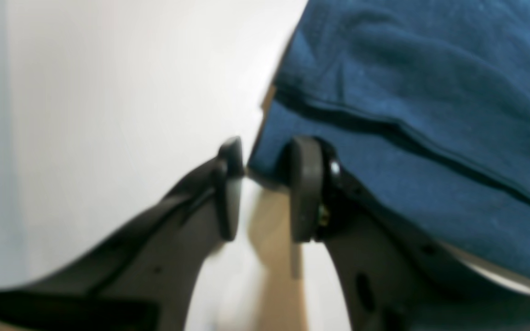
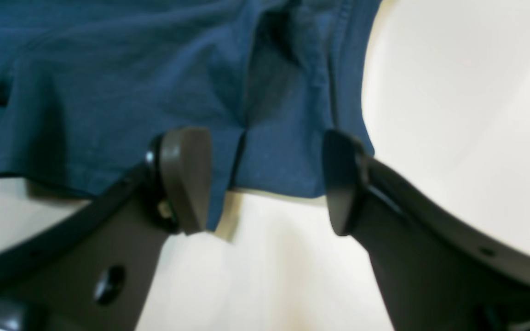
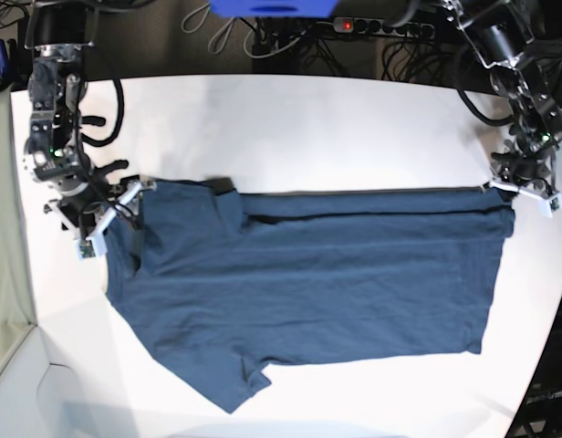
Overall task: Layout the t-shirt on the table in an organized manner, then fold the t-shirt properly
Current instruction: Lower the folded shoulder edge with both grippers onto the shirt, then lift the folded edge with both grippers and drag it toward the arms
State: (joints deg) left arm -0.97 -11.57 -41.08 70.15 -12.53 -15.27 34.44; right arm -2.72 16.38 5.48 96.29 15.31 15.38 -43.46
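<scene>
Left end effector [image 1: 262, 188] narrowed at the t-shirt [image 3: 308, 274] corner, grip unclear; right end effector [image 2: 267, 181] gapes, straddling cloth. An uneven pull could drag it askew across the bench [image 3: 308, 137].

Bare white table and a blue object fill the far background.

The t-shirt [image 3: 308, 283] lies spread on the table [image 3: 354, 128], stretched between the two grippers. The left gripper [image 1: 265, 184] sits at one far corner of the cloth, the corner just ahead of its fingertips and the rest spreading off to its right. The right gripper [image 2: 267, 179] sits at the opposite end, the cloth edge lying between and ahead of its fingers [image 2: 187, 174], bare table beneath and to its right
</scene>
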